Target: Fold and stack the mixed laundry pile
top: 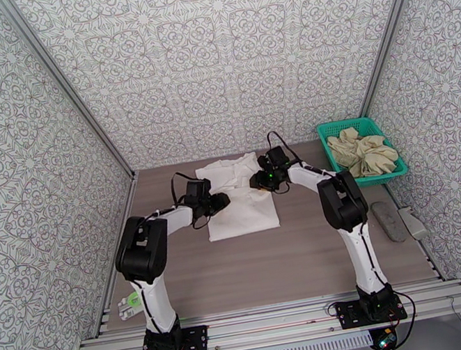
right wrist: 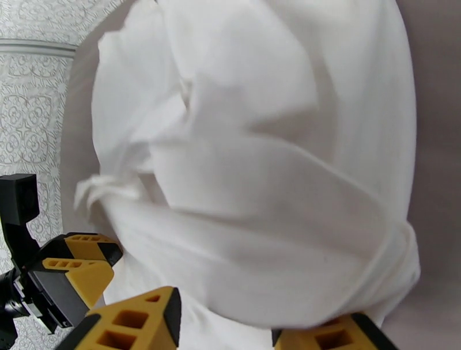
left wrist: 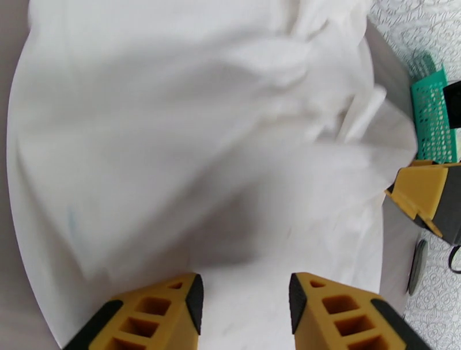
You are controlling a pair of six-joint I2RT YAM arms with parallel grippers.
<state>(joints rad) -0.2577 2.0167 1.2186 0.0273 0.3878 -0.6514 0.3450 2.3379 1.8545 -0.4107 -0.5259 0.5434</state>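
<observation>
White T-shirt (top: 242, 211) lies rumpled, partly folded; left end effector (left wrist: 245, 293) gapes empty, right end effector (right wrist: 227, 322) straddles cloth, grip unclear.

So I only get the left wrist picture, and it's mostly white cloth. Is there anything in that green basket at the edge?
Observer: Yes. From overhead, the teal basket holds a crumpled beige garment.
Operator: And those other yellow jaws poking in on the right, have they grabbed the shirt?
Observer: It doesn't look like it. They belong to the right arm, and its wrist camera shows the jaws standing apart, with a fold of the white T-shirt draped over one of them.
</observation>
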